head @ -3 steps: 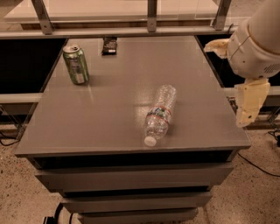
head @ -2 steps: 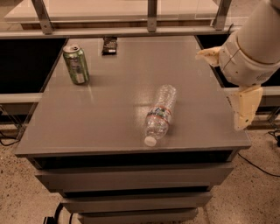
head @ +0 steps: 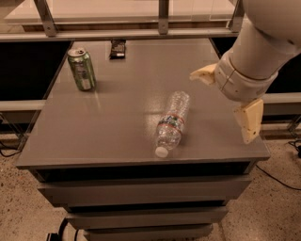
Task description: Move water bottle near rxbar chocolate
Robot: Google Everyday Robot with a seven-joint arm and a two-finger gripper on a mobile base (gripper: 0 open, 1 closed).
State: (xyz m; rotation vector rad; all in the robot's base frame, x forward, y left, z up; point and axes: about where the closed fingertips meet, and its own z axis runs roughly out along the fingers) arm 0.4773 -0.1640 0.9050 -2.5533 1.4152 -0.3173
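The water bottle (head: 171, 120) lies on its side on the grey table (head: 108, 122), right of the middle, with its white cap pointing at the front edge. The rxbar chocolate (head: 117, 48) is a small dark bar lying flat at the table's far edge, left of the middle. My gripper (head: 220, 107) hangs over the table's right side, just right of the bottle and above it. Its two cream fingers (head: 248, 120) are spread wide and hold nothing.
A green drink can (head: 81, 68) stands upright at the far left of the table. A shelf with metal posts (head: 162, 14) runs behind the table. Drawers (head: 141, 193) sit under the table top. The floor is speckled.
My arm has moved left and inward over the table's right edge, closer to the bottle. The bottle, can and bar have not moved.
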